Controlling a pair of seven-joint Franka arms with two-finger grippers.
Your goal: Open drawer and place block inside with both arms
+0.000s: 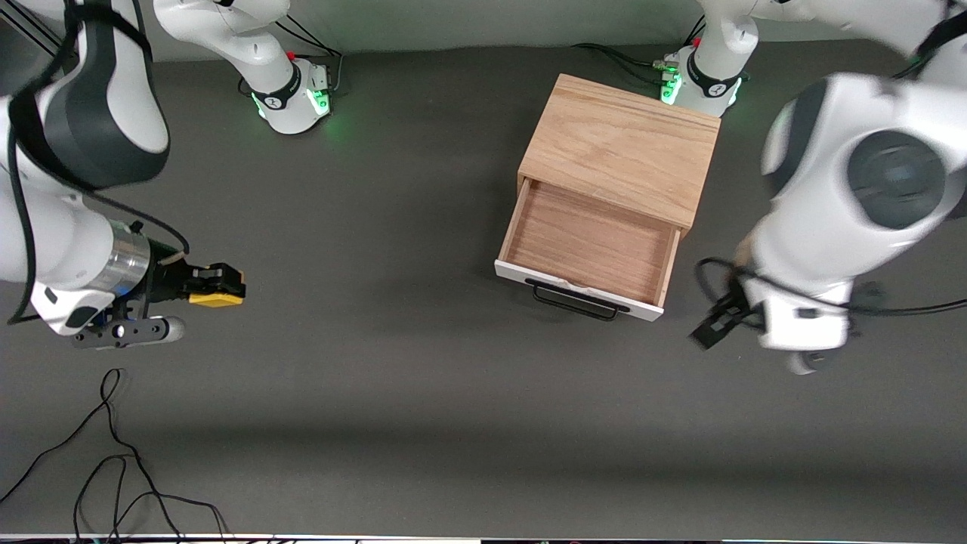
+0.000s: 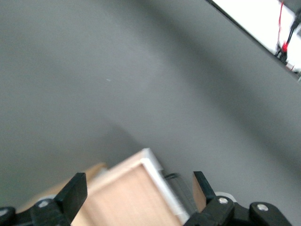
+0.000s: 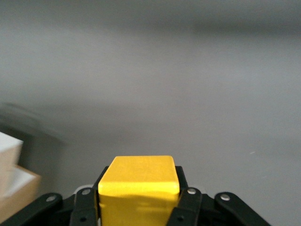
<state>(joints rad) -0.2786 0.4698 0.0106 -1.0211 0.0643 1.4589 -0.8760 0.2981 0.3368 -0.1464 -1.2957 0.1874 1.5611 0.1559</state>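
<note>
Front view shows you the drawer (image 1: 585, 249) pulled out of its oak box (image 1: 623, 147) and empty, your right tool (image 1: 215, 283) clamped on the yellow block (image 1: 214, 299) above the counter (image 1: 393, 378) toward the right arm's end, your left tool (image 2: 136, 193) spread wide beside the drawer's front panel
</note>
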